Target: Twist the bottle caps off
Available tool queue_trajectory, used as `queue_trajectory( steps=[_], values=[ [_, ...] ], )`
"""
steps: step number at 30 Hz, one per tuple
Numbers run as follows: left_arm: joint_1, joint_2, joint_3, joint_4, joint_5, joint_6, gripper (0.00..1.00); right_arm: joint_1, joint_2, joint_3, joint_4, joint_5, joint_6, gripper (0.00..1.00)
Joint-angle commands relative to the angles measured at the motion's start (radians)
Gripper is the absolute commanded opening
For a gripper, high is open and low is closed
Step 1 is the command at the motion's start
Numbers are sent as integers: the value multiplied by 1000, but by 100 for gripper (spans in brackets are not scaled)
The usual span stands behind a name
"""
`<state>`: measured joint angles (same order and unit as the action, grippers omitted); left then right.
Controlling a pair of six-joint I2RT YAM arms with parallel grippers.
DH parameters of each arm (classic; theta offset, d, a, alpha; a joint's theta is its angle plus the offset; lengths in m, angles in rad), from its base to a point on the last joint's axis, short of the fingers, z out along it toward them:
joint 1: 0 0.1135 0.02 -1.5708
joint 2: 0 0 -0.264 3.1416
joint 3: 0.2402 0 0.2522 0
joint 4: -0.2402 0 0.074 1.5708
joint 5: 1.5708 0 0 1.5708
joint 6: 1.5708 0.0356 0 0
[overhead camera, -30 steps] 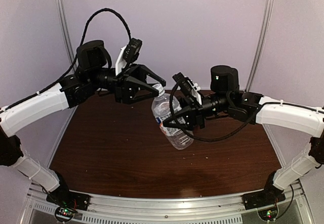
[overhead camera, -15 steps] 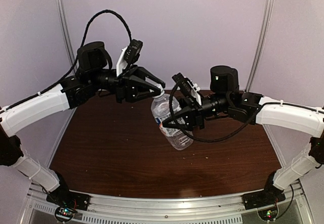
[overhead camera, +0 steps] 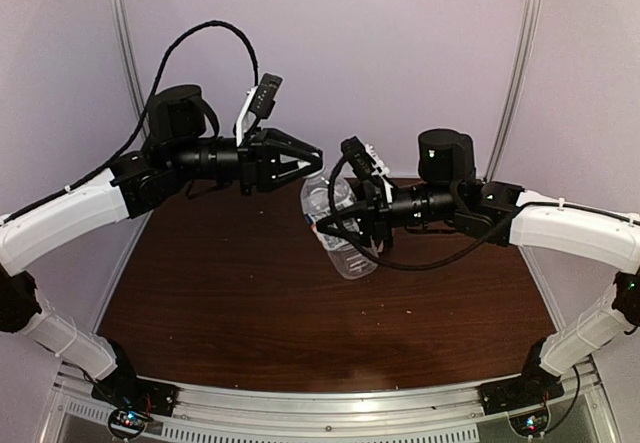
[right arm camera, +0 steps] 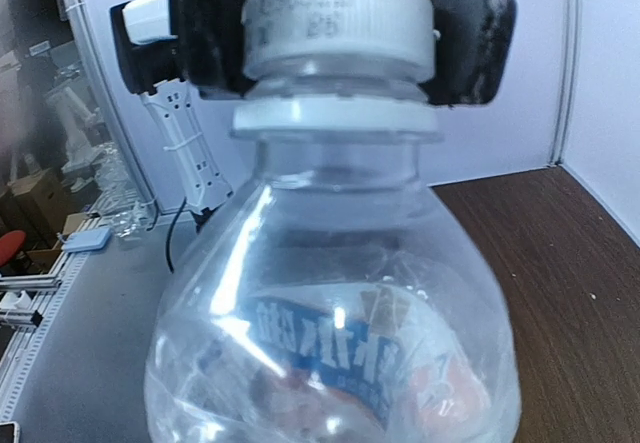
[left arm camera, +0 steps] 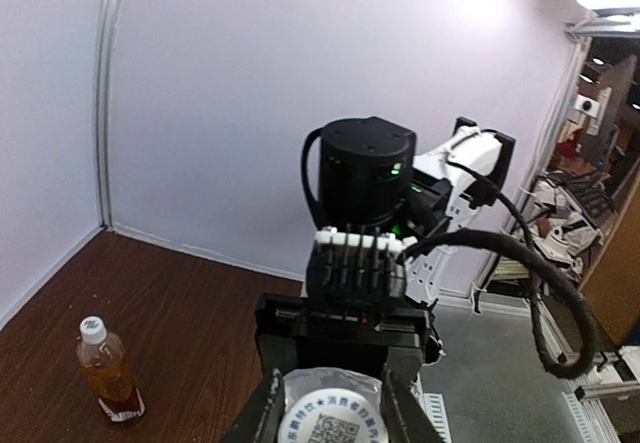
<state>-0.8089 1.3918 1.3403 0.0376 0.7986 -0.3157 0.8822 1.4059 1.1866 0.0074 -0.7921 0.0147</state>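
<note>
The clear bottle (overhead camera: pixel 338 225) with a white-blue label is held tilted in the air above the brown table (overhead camera: pixel 220 293). My right gripper (overhead camera: pixel 347 233) is shut round its body. My left gripper (overhead camera: pixel 314 160) is shut on its white cap (left arm camera: pixel 330 413), one black finger on each side. In the right wrist view the bottle (right arm camera: pixel 330 313) fills the frame, with the cap (right arm camera: pixel 340 23) between the left fingers (right arm camera: pixel 205 33); my right fingers are hidden. The amber bottle (left arm camera: pixel 108 371), capped in white, stands upright on the table in the left wrist view. It does not show in the top view.
Purple walls close the back and sides, with aluminium posts (overhead camera: pixel 125 53) at the corners. A metal rail (overhead camera: pixel 330 403) runs along the near edge between the arm bases. A black cable (overhead camera: pixel 200 38) loops above the left arm.
My left gripper went from wide open beside the cap to shut on it, and its wrist has turned. Both grippers and the bottle have moved slightly.
</note>
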Motion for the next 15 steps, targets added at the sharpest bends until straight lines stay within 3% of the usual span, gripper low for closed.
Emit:
queue_trajectory(
  steps=[1, 7, 15],
  values=[
    [-14, -33, 31, -78, -361, -114, 16, 1, -16, -9, -12, 246, -1, 41],
    [-68, -33, 49, -137, -626, -259, 21, 15, -20, -22, 24, 421, 11, 40],
    [-75, -23, 40, -102, -618, -277, 32, 18, -41, -44, 49, 439, 11, 40]
  ],
)
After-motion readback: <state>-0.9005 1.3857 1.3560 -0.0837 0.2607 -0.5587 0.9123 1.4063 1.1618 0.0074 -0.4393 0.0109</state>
